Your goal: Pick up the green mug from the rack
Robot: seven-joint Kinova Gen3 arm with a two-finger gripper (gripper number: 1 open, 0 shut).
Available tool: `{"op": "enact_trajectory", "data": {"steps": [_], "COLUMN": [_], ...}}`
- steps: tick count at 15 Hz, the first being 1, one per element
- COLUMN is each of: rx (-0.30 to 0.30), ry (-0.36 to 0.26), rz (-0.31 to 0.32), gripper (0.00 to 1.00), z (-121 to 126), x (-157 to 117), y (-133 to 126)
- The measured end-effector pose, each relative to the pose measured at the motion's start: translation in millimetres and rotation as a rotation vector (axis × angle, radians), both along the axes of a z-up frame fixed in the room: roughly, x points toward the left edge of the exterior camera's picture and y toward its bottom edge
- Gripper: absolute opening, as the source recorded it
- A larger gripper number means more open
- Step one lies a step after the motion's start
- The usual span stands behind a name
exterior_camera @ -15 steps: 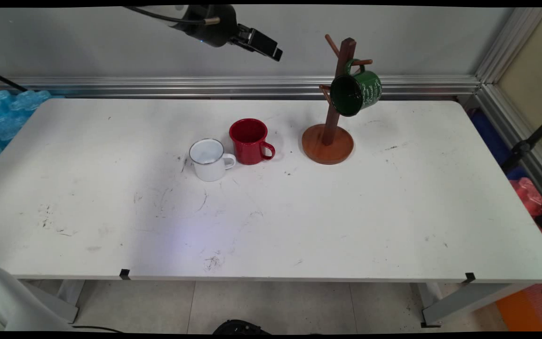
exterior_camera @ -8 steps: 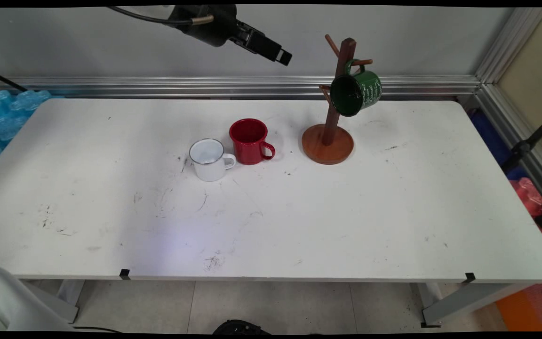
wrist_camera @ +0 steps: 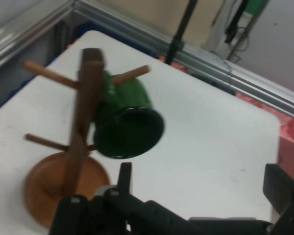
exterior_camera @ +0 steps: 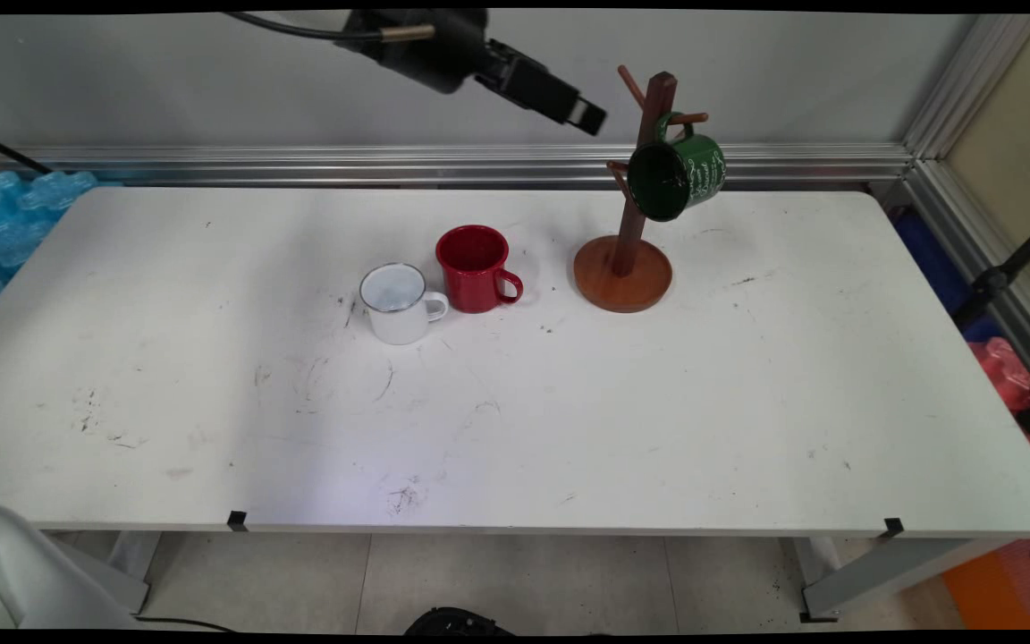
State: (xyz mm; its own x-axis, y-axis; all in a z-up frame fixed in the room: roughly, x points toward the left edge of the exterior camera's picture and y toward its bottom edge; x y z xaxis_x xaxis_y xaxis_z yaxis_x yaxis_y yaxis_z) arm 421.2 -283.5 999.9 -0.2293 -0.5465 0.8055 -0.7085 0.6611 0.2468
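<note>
Gripper: black two-finger gripper (exterior_camera: 588,116) held high above the far side of the desk, pointing down and to the right toward the mug tree; the hand view shows its two fingers (wrist_camera: 124,176) spread wide with nothing between them.
Nearest thing: wooden mug tree (exterior_camera: 638,170), just to the right of the gripper's tip in the main view, not touching it.
Mug tree: dark upright post on a round wooden base (exterior_camera: 622,277), with short pegs sticking out at several heights; it stands toward the far edge of the white desk (exterior_camera: 569,420), right of centre.
Green mug: a green mug (exterior_camera: 678,174) hangs by its handle from an upper right peg, tilted so its dark mouth faces down and toward the camera; pale lettering shows on its side. In the hand view the green mug (wrist_camera: 125,125) sits just above the gap between the fingers, mouth toward the hand camera.
Red mug: a red mug (exterior_camera: 475,268) stands upright on the desk left of the tree's base, handle to the right.
White mug: a white mug (exterior_camera: 397,304) stands upright just left of and nearer than the red one, handle to the right, almost touching the red mug.
Surroundings: aluminium rail (exterior_camera: 300,161) along the wall behind the desk; blue bubbly material (exterior_camera: 5,224) past the desk's left end.
</note>
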Motion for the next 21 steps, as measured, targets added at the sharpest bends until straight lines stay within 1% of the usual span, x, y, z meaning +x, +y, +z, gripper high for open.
{"op": "enact_trajectory", "data": {"steps": [4, 8, 14, 18, 21], "rx": [0.036, 0.099, 0.169, 0.197, 0.211], "ry": [0.02, 0.011, 0.006, 0.018, 0.03], "rz": [0.003, 0.05, 0.135, 0.161, 0.168], "gripper": [1.0, 1.0, 1.0, 1.0, 1.0], "z": [-2, -20, -49, -62, -68], "x": [-32, -56, -83, -100, -110], "y": [-8, -27, -61, -77, -84]}}
